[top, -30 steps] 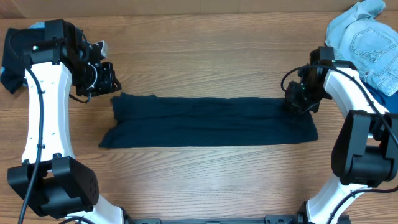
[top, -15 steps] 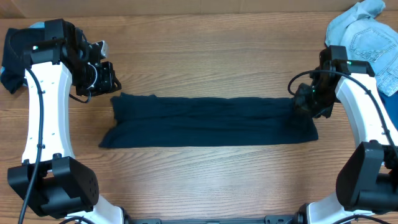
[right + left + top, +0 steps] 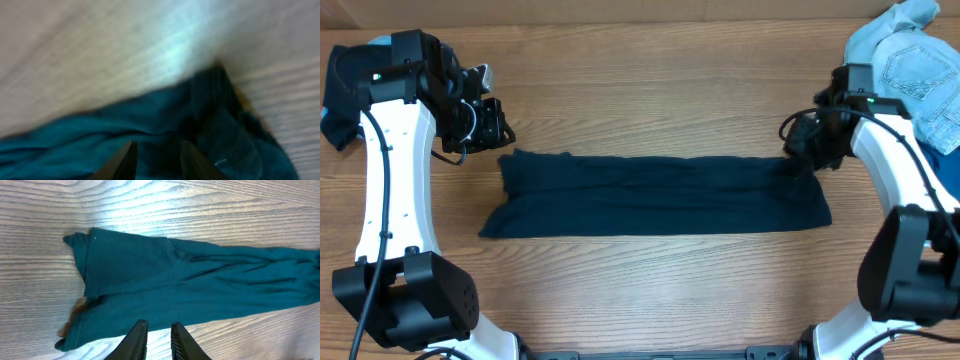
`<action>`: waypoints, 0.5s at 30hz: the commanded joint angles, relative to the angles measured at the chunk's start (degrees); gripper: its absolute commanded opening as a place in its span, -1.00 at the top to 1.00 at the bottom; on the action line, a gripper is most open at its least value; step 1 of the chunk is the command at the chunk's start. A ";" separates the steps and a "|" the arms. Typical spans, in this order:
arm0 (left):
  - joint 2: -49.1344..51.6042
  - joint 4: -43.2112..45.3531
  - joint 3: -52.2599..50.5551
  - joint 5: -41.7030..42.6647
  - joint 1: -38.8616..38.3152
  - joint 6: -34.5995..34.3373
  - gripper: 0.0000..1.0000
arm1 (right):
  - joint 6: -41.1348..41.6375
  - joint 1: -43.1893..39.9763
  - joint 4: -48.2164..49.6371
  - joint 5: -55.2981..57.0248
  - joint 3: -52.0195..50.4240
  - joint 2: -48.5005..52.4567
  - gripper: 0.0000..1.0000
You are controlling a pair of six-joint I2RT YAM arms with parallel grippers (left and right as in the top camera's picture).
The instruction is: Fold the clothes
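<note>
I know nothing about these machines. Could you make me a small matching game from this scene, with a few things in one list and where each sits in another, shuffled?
Things:
1. dark navy shirt
2. pale denim garment
3. black garment
4. left tool

Places:
A. bunched in the top right corner of the overhead view
B. empty, by the shirt's left end
C. laid out as a long strip across the middle
D. at the far left edge of the overhead view

Pairs: 1-C, 2-A, 3-D, 4-B

Soft matt navy cloth shirt point(image 3: 660, 195), smooth grained wood table point(image 3: 650, 90); pale denim garment point(image 3: 910, 65)
</note>
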 commanded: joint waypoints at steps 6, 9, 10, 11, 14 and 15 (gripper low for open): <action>-0.17 -0.28 0.83 1.03 0.20 0.59 0.59 | 0.50 0.28 -13.40 4.66 -3.87 -0.07 0.45; -0.17 -0.20 0.83 1.03 0.20 0.59 0.58 | 1.29 0.28 -16.94 7.34 -3.87 -2.14 0.46; -0.17 -0.22 0.83 1.03 0.20 0.59 0.58 | 1.86 0.28 -17.42 7.61 -3.87 -3.10 0.46; -0.17 -0.22 0.83 1.03 0.20 0.59 0.58 | 1.97 0.28 -17.44 7.58 -3.87 -4.07 0.46; -0.17 -0.20 0.83 1.03 0.20 0.59 0.58 | 2.43 0.28 -15.58 7.28 -3.85 -7.15 0.45; -0.17 -0.20 0.83 1.03 0.20 0.59 0.58 | 2.43 0.28 -14.14 6.93 -3.85 -7.85 0.44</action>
